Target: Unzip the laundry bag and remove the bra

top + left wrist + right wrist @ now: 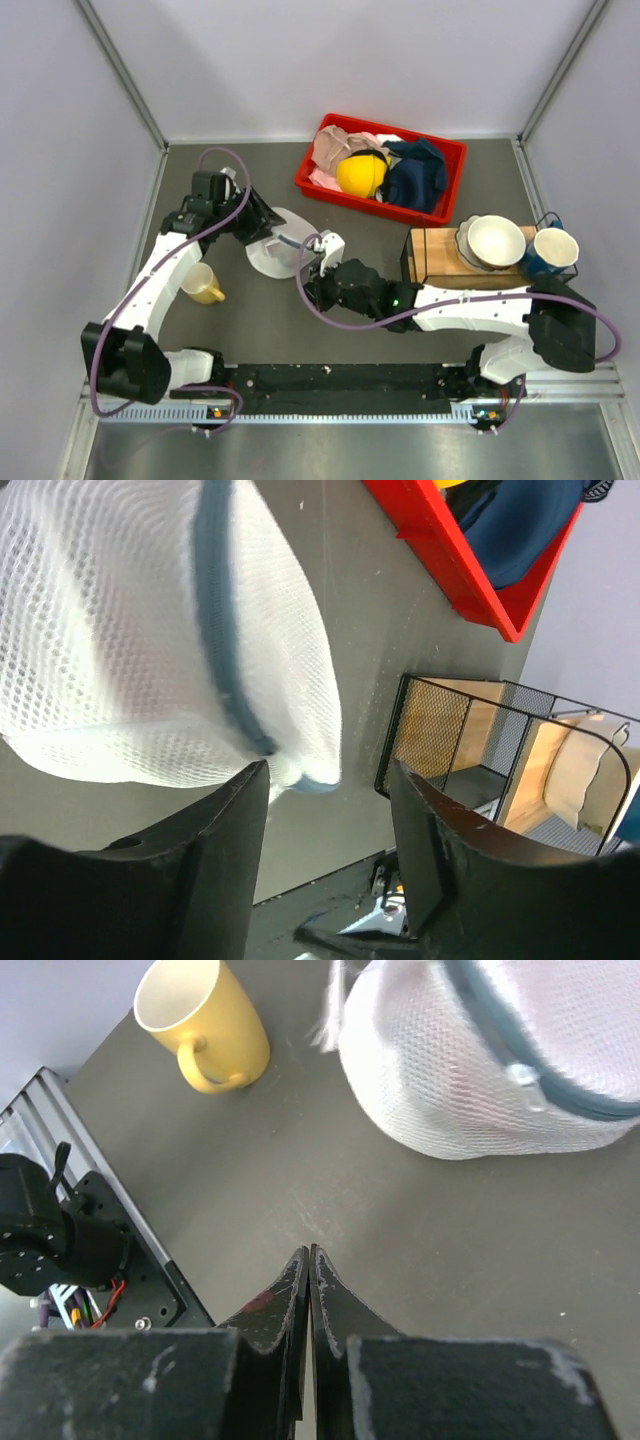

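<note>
left gripper [328, 777] spread beside laundry bag [120, 630], maybe touching; right gripper [309, 1253] pinched empty.

White arms [165, 262], black pincers [328, 772], purple cables [350, 322]

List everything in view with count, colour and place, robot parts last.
laundry bag: one, white mesh with grey-blue zip, left of centre
mug: one, yellow, near left
bin: one, red, far centre
beige-pink cloth: one, in the bin, left
yellow rounded item: one, in the bin, middle
navy cloth: one, in the bin, right
rack: one, wood and black wire, right
bowl: one, white, on the rack
cup: one, blue, at the rack's right end
left end effector: open, at the bag
right end effector: shut, short of the bag
</note>
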Controlling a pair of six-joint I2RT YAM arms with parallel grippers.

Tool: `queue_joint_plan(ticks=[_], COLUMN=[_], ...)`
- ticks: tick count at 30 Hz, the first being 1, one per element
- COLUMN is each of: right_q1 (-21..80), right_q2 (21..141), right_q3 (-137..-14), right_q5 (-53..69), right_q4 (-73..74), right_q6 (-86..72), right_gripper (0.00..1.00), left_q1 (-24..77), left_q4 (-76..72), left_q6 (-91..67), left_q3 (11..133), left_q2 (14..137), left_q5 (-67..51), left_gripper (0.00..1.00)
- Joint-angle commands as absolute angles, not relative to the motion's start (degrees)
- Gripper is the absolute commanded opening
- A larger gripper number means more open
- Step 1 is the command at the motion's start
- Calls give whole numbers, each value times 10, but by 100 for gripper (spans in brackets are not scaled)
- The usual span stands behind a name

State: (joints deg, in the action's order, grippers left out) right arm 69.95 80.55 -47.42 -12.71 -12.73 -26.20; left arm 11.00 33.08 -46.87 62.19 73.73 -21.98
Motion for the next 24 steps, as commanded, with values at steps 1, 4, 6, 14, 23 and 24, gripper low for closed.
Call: queue_joint_plan(ticks=[1,4,6,14,23,24], right_q1=[651,625,616,603,589,589], right_q2=[804,798,783,770,788,789], right_q3=[-485,-498,-504,-526,-542,-544], right_q5=[-100,-70,-72,-63,-46,-39], right_q4=[-126,-82,-69,-12,-6,-10], right_q6=[-293,-277,-258,-214,-216,-215], right_gripper=[0,2,17,53,63,63], left_q1=[109,109,109,109,110,110], left_q4=[342,370,380,470,500,471], left_q6=[-439,-430,-428,-478,-545,-554], left_q3=[635,637,632,585,466,452], left_q2=[694,684,668,540,419,417], left_q5=[-203,-213,-209,-136,-120,-133], left_gripper=[59,77,82,92,91,91])
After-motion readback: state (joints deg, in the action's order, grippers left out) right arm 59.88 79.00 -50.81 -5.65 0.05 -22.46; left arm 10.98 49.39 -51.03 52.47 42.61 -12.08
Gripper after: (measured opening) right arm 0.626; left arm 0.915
